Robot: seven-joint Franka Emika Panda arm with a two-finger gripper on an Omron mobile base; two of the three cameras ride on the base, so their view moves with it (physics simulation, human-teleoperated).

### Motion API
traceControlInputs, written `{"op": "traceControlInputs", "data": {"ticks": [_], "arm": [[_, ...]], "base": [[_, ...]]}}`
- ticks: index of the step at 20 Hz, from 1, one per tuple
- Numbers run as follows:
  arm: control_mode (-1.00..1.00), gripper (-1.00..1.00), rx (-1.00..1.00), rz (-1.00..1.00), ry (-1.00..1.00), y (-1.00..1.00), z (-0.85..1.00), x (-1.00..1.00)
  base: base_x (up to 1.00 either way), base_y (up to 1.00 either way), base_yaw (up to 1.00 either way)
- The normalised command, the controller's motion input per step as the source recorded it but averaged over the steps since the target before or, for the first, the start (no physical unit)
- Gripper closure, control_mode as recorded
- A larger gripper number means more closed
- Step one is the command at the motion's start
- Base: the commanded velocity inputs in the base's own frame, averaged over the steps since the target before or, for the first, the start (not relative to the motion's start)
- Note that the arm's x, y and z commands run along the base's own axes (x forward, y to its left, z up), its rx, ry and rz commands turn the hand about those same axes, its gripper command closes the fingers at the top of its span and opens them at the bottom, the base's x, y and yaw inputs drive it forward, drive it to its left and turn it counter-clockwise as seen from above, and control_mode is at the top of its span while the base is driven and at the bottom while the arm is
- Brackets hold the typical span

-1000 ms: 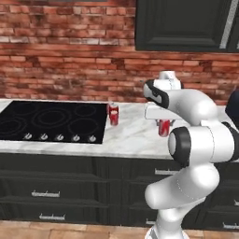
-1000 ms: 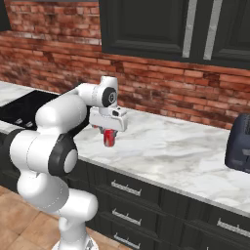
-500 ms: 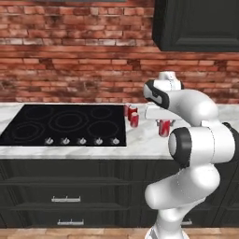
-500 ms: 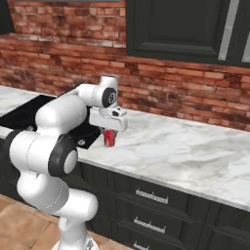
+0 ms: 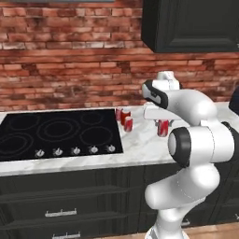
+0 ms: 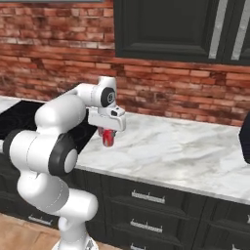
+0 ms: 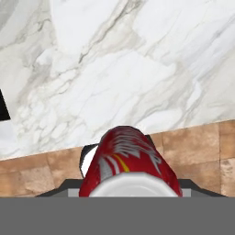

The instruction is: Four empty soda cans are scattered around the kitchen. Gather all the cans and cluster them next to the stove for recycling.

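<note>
My gripper (image 5: pixel 163 121) is shut on a red soda can (image 5: pixel 163 129), held upright just over the marble counter (image 5: pixel 140 147), to the right of the stove (image 5: pixel 56 135). Three more red soda cans (image 5: pixel 119 114) (image 5: pixel 128 124) stand close together on the counter at the stove's right edge. From the right base view, the held can (image 6: pixel 107 138) hangs under the gripper (image 6: pixel 107 133) beside the black cooktop (image 6: pixel 14 114). The hand view looks down the can (image 7: pixel 128 158) between the gripper (image 7: pixel 131 183) jaws, with marble below.
A red brick wall runs behind the counter, and dark upper cabinets (image 5: pixel 191 25) hang over it. Dark drawers (image 6: pixel 146 195) sit under the counter. A dark appliance (image 6: pixel 245 141) stands at the far right. Bare marble (image 6: pixel 185 146) stretches to the right of the gripper.
The whole picture has shifted, so the base has driven along the counter. The stove now fills more of the left view. The grip is unchanged.
</note>
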Motion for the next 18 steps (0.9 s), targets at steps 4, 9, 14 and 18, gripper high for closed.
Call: {"op": "traceControlInputs", "data": {"ticks": [4, 9, 14, 18], "arm": [[1.00, 1.00, 0.00, 0.00, 0.00, 0.00, 0.00, 0.00], [1.00, 1.00, 0.00, 0.00, 0.00, 0.00, 0.00, 0.00], [1.00, 1.00, 0.00, 0.00, 0.00, 0.00, 0.00, 0.00], [1.00, 1.00, 0.00, 0.00, 0.00, 0.00, 0.00, 0.00]], "base": [[0.21, 0.34, -0.30], [0.27, 0.56, -0.23], [0.35, 0.63, -0.07], [0.65, 0.18, 0.00]]}}
